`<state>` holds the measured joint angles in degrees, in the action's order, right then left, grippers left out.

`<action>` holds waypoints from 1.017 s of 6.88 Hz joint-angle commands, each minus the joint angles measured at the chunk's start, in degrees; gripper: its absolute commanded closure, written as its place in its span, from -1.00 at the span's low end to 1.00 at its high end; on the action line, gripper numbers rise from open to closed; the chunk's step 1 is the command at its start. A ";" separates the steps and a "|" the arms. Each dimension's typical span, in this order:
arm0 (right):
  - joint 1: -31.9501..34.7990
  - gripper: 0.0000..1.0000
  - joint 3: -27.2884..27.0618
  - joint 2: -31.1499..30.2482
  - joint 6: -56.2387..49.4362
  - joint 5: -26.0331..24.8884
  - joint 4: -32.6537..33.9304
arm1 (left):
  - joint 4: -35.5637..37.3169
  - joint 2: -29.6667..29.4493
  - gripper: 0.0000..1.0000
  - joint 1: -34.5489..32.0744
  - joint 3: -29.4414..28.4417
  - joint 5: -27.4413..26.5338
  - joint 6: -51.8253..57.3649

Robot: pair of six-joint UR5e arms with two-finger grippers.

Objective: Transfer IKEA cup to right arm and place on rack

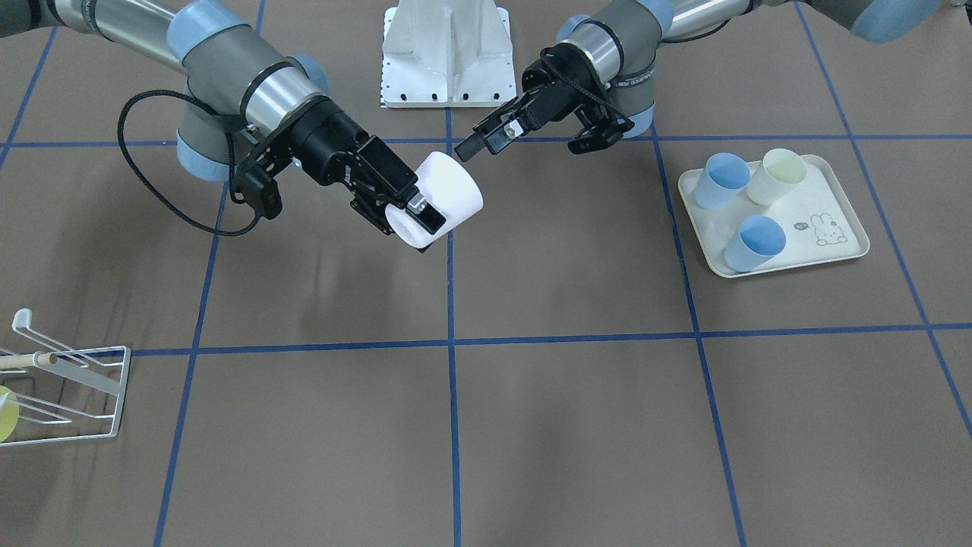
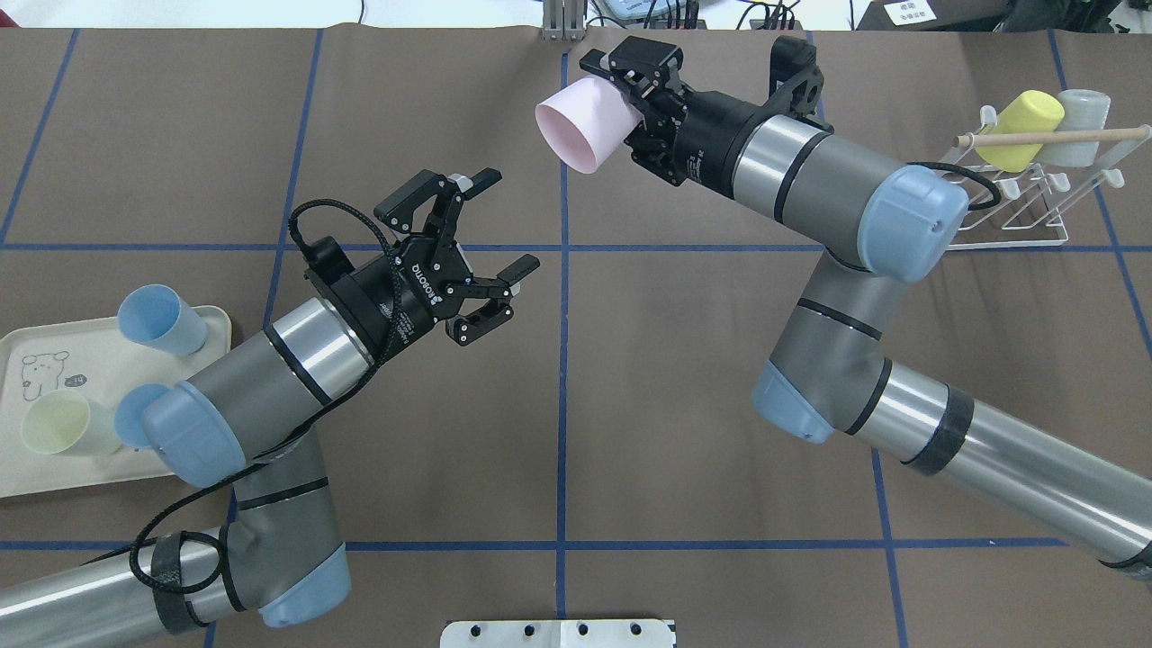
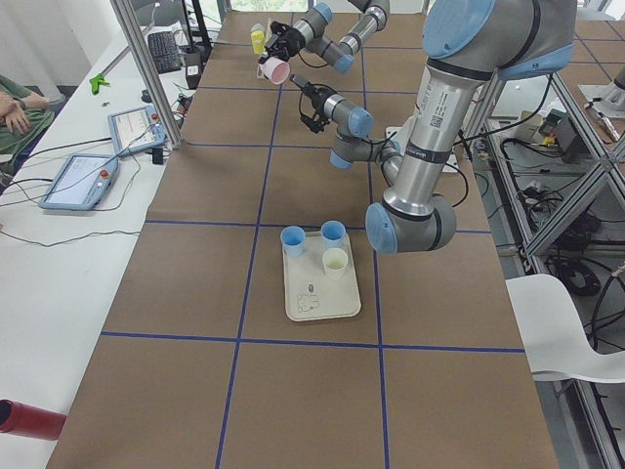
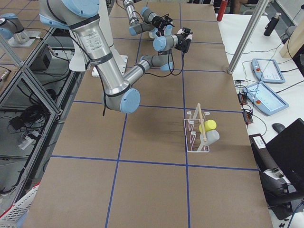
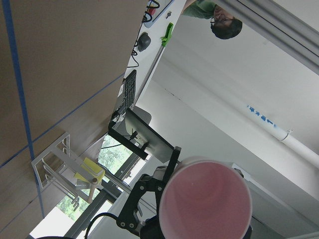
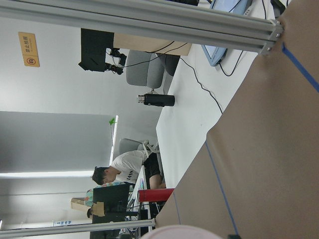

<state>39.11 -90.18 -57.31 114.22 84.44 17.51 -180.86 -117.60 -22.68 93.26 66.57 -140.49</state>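
The pale pink IKEA cup (image 2: 580, 126) hangs in the air over the far middle of the table, lying sideways. My right gripper (image 2: 632, 101) is shut on its base end; it reads white in the front view (image 1: 444, 197), where the right gripper (image 1: 418, 210) clamps it. The cup's open mouth (image 5: 205, 199) faces my left gripper (image 2: 508, 220), which is open and empty a short way off, not touching. In the front view the left gripper (image 1: 522, 148) spreads wide. The white wire rack (image 2: 1026, 202) stands at the far right, apart from both grippers.
A yellow cup (image 2: 1029, 130) and a grey cup (image 2: 1082, 112) sit on the rack. A cream rabbit-print tray (image 2: 40, 472) at the left holds two blue cups and a pale yellow one. A white base plate (image 1: 448, 57) stands between the arms. Operators sit beyond the table.
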 commanded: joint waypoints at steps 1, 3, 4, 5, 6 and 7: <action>4.73 1.00 -0.61 0.18 -7.73 0.11 7.15 | 0.42 2.27 -1.00 -1.57 -0.01 0.32 7.13; 9.21 1.00 -7.15 -4.44 -18.26 -0.33 18.89 | 1.03 5.26 -1.00 -2.90 -0.01 0.67 12.49; 10.01 1.00 -9.90 -6.31 -26.33 -3.38 24.97 | 3.82 5.27 -1.00 -2.90 -0.01 0.67 17.39; 9.76 1.00 -9.75 -6.59 -31.98 -9.76 30.95 | 9.50 5.10 -1.00 -2.90 0.08 0.67 23.19; 9.76 1.00 -9.40 -6.59 -37.09 -14.87 36.66 | 13.82 5.27 -1.00 -2.99 0.08 0.67 28.20; 9.84 1.00 -8.96 -6.68 -42.62 -19.53 40.72 | 18.91 5.53 -1.00 -3.08 0.69 0.50 33.73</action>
<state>48.86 -99.47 -63.80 78.13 70.66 52.64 -167.63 -112.31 -25.66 93.49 67.19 -113.08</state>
